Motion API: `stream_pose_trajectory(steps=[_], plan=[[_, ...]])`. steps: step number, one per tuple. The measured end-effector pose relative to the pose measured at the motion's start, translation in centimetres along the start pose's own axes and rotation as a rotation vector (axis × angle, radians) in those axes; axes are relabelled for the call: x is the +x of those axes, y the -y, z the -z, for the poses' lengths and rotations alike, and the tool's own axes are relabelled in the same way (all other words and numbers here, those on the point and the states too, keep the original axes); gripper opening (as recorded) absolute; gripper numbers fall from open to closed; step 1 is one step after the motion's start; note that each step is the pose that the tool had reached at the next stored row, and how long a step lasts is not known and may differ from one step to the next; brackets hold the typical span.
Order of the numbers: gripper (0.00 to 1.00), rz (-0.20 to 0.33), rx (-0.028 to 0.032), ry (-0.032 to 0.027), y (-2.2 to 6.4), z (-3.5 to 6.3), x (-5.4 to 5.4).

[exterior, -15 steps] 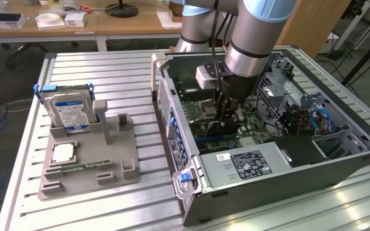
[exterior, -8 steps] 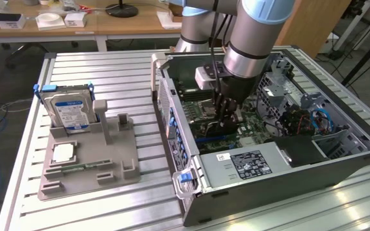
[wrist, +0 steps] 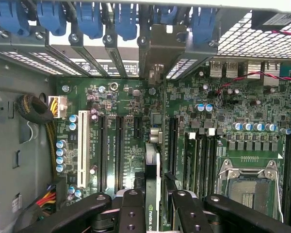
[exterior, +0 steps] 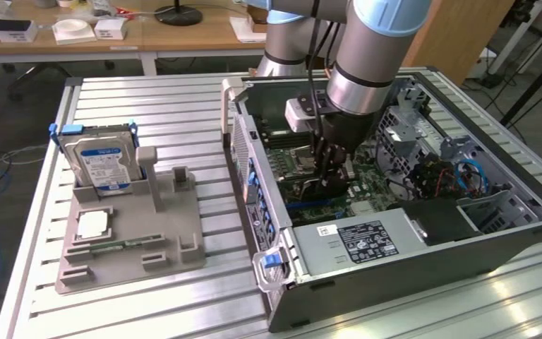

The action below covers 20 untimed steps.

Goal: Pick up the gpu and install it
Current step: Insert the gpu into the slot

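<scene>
you've got 1 gripper (exterior: 327, 185) down inside the 1 open pc case (exterior: 422, 261), clenched on the 1 gpu (wrist: 152, 170), held edge-on over the mobo (wrist: 223, 136) slots; seated or not, can't tell. on the tabletop (exterior: 158, 99): 1 grey holder (exterior: 172, 240) w/ 1 hard drive (exterior: 101, 159) upright & 1 memory stick (exterior: 111, 246).

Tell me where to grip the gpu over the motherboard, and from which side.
Probably its upper long edge, from straight above, one finger on each flat face. The gpu stands on edge, thin, its lower edge facing the motherboard slots, so the faces are the only free broad surfaces. The gripper holds it this way.
</scene>
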<state>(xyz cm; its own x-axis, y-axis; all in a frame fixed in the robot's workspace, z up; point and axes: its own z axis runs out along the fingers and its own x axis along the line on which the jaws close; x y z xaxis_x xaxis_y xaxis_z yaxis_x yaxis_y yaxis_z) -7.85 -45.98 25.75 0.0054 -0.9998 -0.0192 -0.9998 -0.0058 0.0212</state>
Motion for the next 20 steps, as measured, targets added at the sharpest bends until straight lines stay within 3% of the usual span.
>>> stream_pose_trajectory(steps=[20], plan=[[0.26, 0.000, -0.0001, 0.0001, -0.27, -0.19, 0.03]])
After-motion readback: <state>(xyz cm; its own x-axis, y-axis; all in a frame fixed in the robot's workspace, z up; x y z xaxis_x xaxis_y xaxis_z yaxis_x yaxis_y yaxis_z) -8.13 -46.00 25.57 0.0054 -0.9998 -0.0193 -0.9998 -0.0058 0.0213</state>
